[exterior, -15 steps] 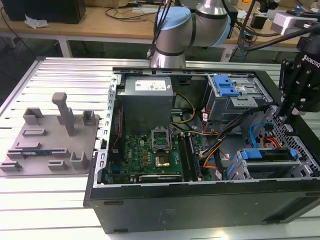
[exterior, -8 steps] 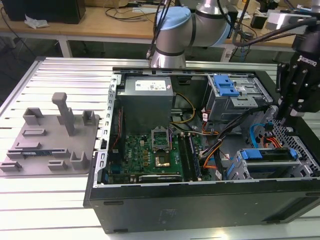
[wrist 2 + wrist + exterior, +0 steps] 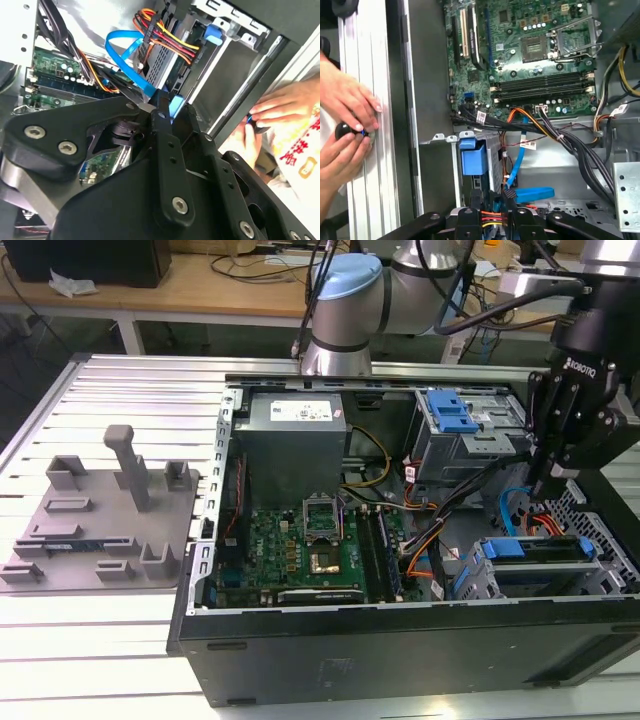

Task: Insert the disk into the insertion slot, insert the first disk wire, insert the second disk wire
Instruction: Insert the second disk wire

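Hovering above disk (image 3: 525,548) in insertion slot (image 3: 548,582): tool (image 3: 548,486) (grip: cannot tell); first wrist view: 2 hands (image 3: 349,107).

Grey fixture plate (image 3: 100,528) lies at the exterior view's left. Green motherboard (image 3: 290,550) sits centre, below the power supply (image 3: 292,435).

PC case (image 3: 400,660): we've got 1
Mainboard (image 3: 300,545): 1
PSU (image 3: 292,440): 1
Disk (image 3: 535,548): 1
Blue data cable (image 3: 536,193): we count 1
Red-yellow pwr bundle (image 3: 172,42): 1
Hands (image 3: 347,97): 2
Robot arm (image 3: 345,300): 1
Gripper (image 3: 177,107): 1
Grey jig plate (image 3: 100,530): 1
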Controlling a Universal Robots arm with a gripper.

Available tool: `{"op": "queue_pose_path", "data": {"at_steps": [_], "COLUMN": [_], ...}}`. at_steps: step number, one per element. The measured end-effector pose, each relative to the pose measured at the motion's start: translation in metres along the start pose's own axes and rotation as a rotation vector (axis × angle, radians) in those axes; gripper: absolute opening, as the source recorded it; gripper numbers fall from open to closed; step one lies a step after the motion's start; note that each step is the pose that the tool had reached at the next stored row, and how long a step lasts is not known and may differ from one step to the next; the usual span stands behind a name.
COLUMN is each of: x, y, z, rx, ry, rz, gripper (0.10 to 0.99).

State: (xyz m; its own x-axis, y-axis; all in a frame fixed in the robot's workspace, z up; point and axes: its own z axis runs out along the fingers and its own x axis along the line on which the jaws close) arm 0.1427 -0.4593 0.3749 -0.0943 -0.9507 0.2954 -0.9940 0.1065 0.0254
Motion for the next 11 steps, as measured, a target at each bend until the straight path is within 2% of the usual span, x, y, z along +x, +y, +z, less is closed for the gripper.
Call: {"op": "queue_pose_path", "data": {"at_steps": [2,4,7,8,10,11], "x": [-0.0009,-0.0027,-0.0050,-0.0059,-0.0064,-0.0067], "y": [-0.0001,0.0002,-0.0001,-0.0001,-0.0007,-0.0006], "z": [-0.0002,-0.0007,-0.0009,-0.0006,0.0001,0.0003], "rx": [-0.007,-0.007,-0.005,-0.004,-0.003,-0.002], "ry": [-0.0007,0.0015,0.0193,0.0314,0.0426,0.0441], "rz": [0.023,0.025,0.025,0.026,0.026,0.026], "gripper": [0.302,0.302,0.302,0.302,0.302,0.302]}}
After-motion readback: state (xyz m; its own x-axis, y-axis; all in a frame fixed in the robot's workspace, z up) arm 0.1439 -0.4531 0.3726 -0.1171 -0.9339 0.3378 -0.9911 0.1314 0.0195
